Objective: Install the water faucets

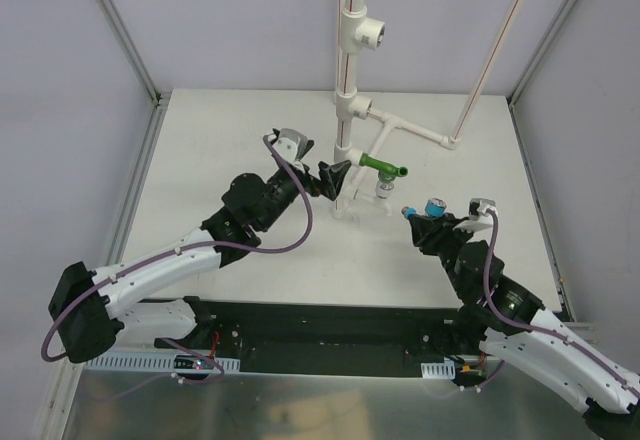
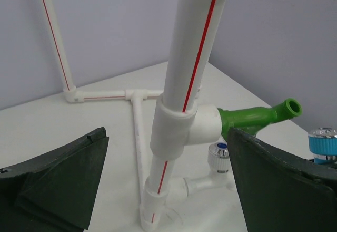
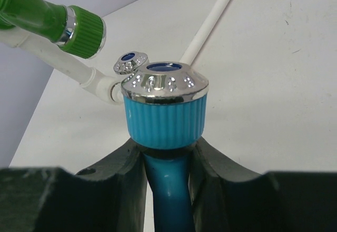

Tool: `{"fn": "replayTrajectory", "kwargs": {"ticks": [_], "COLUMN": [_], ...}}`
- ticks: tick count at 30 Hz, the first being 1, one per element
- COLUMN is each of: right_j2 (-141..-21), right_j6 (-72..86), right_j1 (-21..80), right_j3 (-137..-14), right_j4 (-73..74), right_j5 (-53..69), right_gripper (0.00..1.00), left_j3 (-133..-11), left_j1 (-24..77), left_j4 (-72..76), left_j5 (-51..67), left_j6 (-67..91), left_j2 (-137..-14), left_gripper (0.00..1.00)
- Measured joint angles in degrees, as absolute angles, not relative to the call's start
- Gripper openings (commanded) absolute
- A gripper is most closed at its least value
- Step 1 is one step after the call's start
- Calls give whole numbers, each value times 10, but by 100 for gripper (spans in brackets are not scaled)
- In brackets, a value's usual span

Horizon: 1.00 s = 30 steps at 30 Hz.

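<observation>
A green water faucet sticks out of the white tee on the upright pipe, its spout pointing right. My left gripper is open, its fingers still short of that tee. A light blue faucet with a shiny silver top stands upright in my right gripper, which is shut on its stem below the ribbed cap. It hangs right of the pipe stand. A small white tap with a silver top sits in the lowest socket.
White pipework with red stripes rises from the middle of the table, and a side branch runs right to a slanted pipe. Another tee sits higher on the upright. Metal frame posts stand at the table's corners.
</observation>
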State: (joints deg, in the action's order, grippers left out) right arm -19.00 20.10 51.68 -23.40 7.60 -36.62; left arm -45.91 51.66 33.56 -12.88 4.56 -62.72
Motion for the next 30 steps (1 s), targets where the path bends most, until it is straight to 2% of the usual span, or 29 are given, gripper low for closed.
{"fn": "replayTrajectory", "kwargs": {"ticks": [10,15,21,23,28,30], "right_j2": [-168,-168,-168,-168,-166,-166], "right_j6": [217,221,220,217,201,195], "right_j1": [517,517,517,517,517,517], "right_j3": [-244,-252,-268,-274,-292,-305], "right_j4": [117,129,141,142,146,153], "right_j5": [-361,-355,-349,-346,-340,-340], "right_gripper": [0,0,0,0,0,0], "left_j3": [-538,-574,-589,-595,-615,-624], "left_j1": [517,516,512,509,501,497], "left_j4": [442,477,497,501,503,502], "left_j5": [-124,-128,-142,-142,-147,-150], "left_j6": [-41,-67,-69,-69,-65,-62], "left_j2": [-740,-782,-824,-837,-858,-862], "left_gripper": [99,88,83,76,45,29]}}
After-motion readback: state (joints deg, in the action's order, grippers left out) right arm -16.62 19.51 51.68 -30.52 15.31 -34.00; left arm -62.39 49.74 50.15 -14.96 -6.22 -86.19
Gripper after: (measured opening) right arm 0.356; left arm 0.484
